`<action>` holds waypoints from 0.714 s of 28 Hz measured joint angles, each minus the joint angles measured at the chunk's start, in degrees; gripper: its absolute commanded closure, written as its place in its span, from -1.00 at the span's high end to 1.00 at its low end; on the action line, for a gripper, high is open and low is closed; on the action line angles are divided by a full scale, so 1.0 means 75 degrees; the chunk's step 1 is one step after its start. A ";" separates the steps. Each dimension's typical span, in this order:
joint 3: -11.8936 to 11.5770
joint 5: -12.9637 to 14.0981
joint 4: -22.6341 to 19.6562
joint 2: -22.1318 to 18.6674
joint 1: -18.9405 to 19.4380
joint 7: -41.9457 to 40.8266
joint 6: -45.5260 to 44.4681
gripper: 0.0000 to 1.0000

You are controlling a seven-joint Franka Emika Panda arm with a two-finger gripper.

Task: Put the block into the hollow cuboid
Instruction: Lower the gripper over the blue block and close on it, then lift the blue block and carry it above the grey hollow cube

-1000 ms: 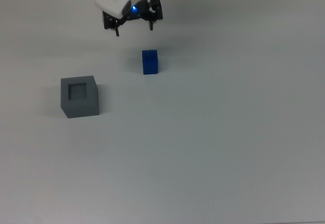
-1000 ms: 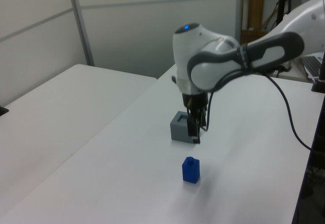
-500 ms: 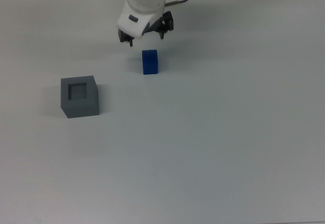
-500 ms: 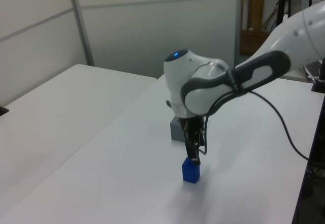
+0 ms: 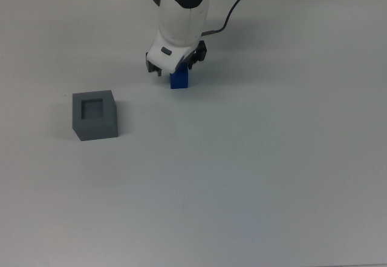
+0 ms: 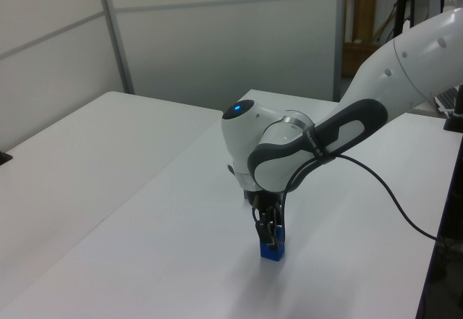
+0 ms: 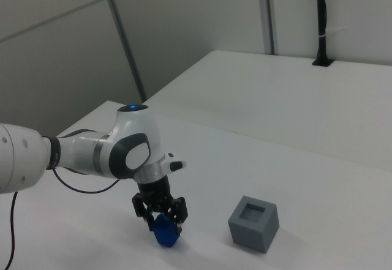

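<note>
Your white robot arm [image 6: 289, 149] has dropped since a second ago; its black two-finger gripper [image 7: 163, 221] now straddles the small bright blue block [image 5: 179, 80], fingers spread. The matte grey hollow cuboid [image 5: 94, 115] sits well apart on the white table [image 5: 254, 170].

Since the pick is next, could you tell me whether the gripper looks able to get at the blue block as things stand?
Probably yes: the gripper is already down over the block, fingers either side, open, and nothing else stands near it on the table.
</note>
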 measured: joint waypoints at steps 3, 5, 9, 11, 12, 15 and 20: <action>0.0017 -0.0003 0.0036 0.0013 0.0000 0.0000 0.0000 -1.00; 0.0022 -0.0003 0.0064 0.0013 0.0000 0.0000 0.0000 -1.00; 0.0023 -0.0005 0.0188 0.0013 0.0000 0.0001 0.0000 -1.00; 0.0022 -0.0005 0.0358 0.0012 -0.0008 0.0012 0.0000 -1.00; 0.0018 -0.0005 0.0451 0.0010 -0.0017 0.0029 0.0000 -1.00; -0.0046 -0.0004 0.0906 0.0008 -0.0084 0.0092 -0.0062 -1.00; -0.0135 0.0094 0.1825 0.0002 -0.0527 0.0091 -0.0484 -1.00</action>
